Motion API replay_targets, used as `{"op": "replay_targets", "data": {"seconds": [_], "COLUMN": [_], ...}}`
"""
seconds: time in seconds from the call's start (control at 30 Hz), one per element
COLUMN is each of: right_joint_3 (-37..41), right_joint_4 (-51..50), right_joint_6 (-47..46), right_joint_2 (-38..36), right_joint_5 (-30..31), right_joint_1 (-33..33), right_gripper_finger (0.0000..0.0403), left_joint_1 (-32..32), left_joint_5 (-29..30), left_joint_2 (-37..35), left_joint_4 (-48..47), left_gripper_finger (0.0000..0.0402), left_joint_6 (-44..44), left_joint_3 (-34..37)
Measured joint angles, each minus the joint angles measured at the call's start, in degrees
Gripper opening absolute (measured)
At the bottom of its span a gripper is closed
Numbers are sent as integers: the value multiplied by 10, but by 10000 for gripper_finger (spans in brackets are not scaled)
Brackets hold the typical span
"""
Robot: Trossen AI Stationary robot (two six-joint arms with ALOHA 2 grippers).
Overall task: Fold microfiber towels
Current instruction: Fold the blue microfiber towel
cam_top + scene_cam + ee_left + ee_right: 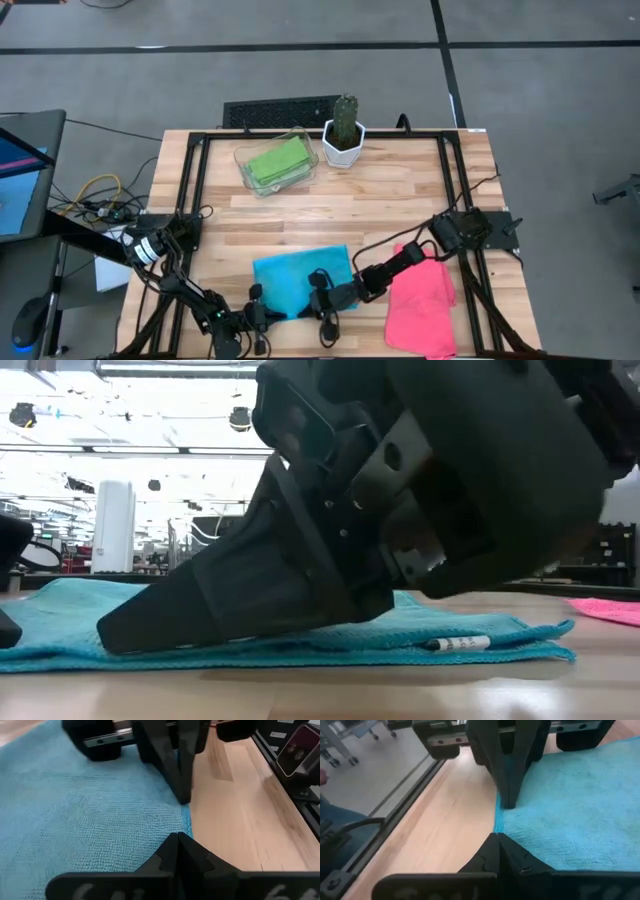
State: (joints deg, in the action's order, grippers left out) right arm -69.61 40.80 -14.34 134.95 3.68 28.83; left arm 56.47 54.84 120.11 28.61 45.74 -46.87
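Your wooden desk fills the middle of the high view, grey floor all around it. Starting at lower left, you see the left tool at the near edge of the cyan towel, which lies flat at bottom centre; its fingers are pressed together, pinching the towel's edge, as the left wrist view shows. Just right of it, your right tool sits at the same near edge, fingers likewise clamped on the towel's border. Further right, the pink towel lies mostly flat at lower right. In the upper middle, a clear tray holds a folded green towel, beside a potted cactus.
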Motion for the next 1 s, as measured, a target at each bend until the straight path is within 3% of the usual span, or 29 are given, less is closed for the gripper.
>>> {"op": "replay_targets", "data": {"seconds": [0.27,0.53,0.77,1.0], "right_joint_3": [2,9,6,11], "right_joint_4": [-7,-27,-63,-84], "right_joint_6": [2,74,164,158], "right_joint_2": [2,-47,-122,-82], "right_joint_5": [-3,-16,-2,-13], "right_joint_1": [3,-1,-48,-107], "right_gripper_finger": [14,13,20,7], "left_joint_1": [2,3,-55,-57], "left_joint_5": [-14,129,119,129], "left_joint_2": [-80,-166,-146,-104], "left_joint_4": [-73,-187,-380,-354], "left_gripper_finger": [0,0,0,0], "left_joint_6": [-60,-106,78,209], "left_joint_3": [2,2,5,62]}}
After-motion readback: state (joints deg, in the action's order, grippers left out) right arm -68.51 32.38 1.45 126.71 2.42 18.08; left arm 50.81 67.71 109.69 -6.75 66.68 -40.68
